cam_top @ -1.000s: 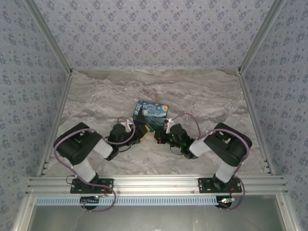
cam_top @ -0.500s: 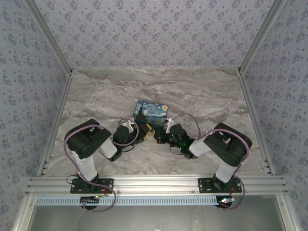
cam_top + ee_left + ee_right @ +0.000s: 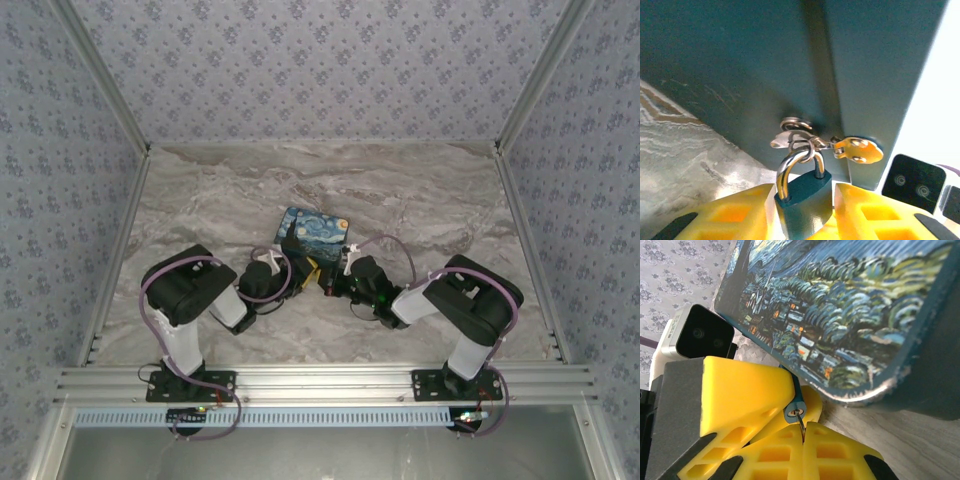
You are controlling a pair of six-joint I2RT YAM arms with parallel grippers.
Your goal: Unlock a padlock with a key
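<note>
The padlock has a teal body, and its silvery shackle hangs through the brass hasp of the starry-print box. My left gripper is closing on the padlock body, one yellow finger on each side. In the right wrist view, the padlock's underside faces my right gripper. That gripper is shut on the thin dark key, whose tip sits in the keyhole. In the top view the two grippers meet at the box's near side, left gripper and right gripper.
The box lies on the marble tabletop, just beyond both grippers. Patterned walls enclose the table on three sides. The left wrist camera housing is close to the right fingers. An aluminium rail runs along the near edge.
The left arm has swung in toward the box. Its jaws have narrowed around the padlock body. The right arm has held still with the key.
</note>
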